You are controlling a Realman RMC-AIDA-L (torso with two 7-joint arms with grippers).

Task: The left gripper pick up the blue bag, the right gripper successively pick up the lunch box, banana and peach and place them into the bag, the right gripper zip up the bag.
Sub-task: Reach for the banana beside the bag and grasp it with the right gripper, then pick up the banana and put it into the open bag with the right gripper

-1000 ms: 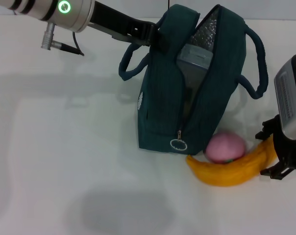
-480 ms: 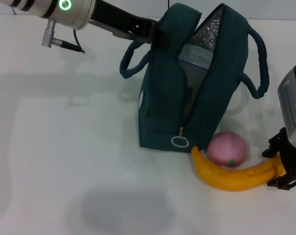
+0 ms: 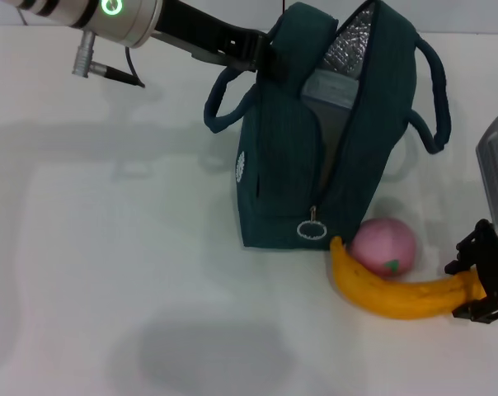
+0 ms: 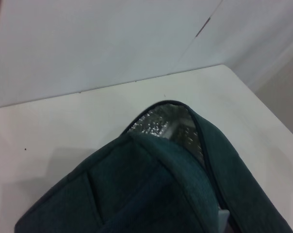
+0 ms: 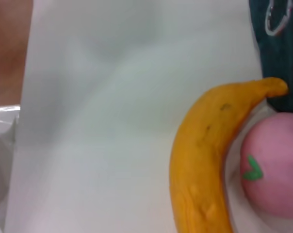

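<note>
- The blue bag (image 3: 315, 157) stood upright on the white tabletop (image 3: 109, 247), its top unzipped and gaping, the silver lining showing inside.
- The left hand (image 3: 261, 56) was closed on the bag's upper edge by the near handle, holding the opening up; compared with a second before, the bag had shifted slightly toward the robot's right and the zipper pull (image 3: 310, 228) now hung a little higher and further along.
- The lunch box (image 3: 335, 87) already sat inside the bag, its grey corner visible in the opening, so that first item looked done.
- The banana (image 3: 397, 293) lay on the tabletop just in front of the bag, one tip touching the bag's lower corner; over the last second it had slid and turned, its far end swinging toward the robot's right.
- The right hand (image 3: 480, 285) had come back along with that end and was now partly closed around the banana's tip at the frame's edge.
- The peach (image 3: 383, 247) rested untouched on the tabletop, nestled against the banana's inner curve and near the bag.
- My reading: the banana grasp was under way but the fruit was not yet lifted; peach and zipping remained.
</note>
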